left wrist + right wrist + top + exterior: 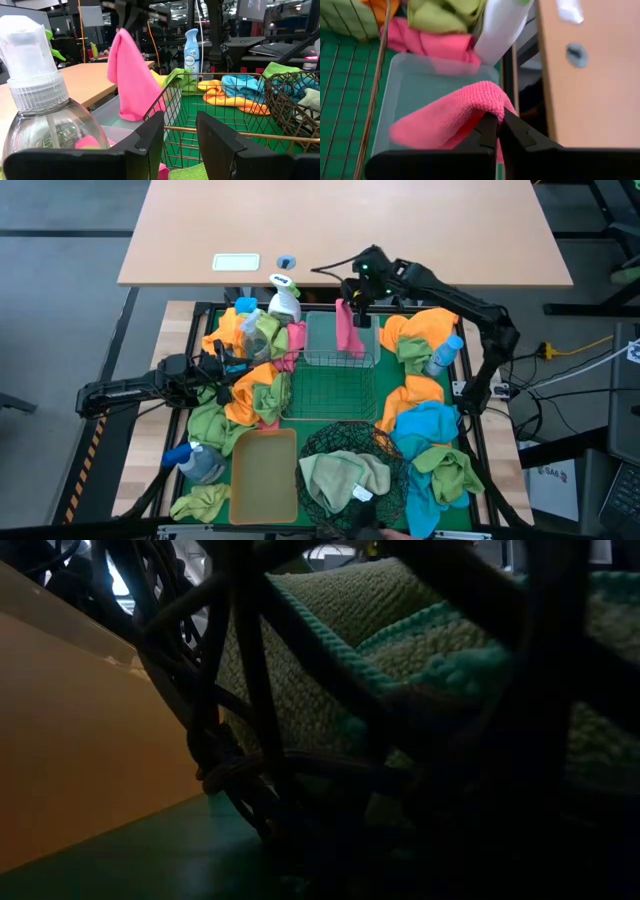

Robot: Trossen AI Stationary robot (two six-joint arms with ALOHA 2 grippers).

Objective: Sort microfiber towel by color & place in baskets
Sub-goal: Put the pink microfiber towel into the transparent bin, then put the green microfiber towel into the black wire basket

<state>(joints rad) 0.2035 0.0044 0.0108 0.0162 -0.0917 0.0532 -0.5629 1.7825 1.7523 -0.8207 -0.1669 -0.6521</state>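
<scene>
High view, left to right: the left gripper (218, 367) lies low over a heap of orange and green towels (250, 395) at the green mat's left side, and the tan bin (264, 477) sits nearer the front edge. Next come the wire basket (330, 392) at the middle, the clear bin (340, 340) behind it, and the black mesh basket (350, 465) in front holding a pale green towel (345, 477). The right gripper (357, 302) hangs over the clear bin with a pink towel (345, 328) dangling from it.

Left wrist view adds what the overhead hides: that arm's fingers (150, 145) stand apart with nothing between them, beside a clear spray bottle (40, 115), with the pink towel hanging ahead.

Right wrist view shows its fingers (515, 131) pinched tight on a fold of the pink towel above the clear bin's floor.

Low view gives only the tan bin's wall and the mesh basket's weave against the pale green towel.
</scene>
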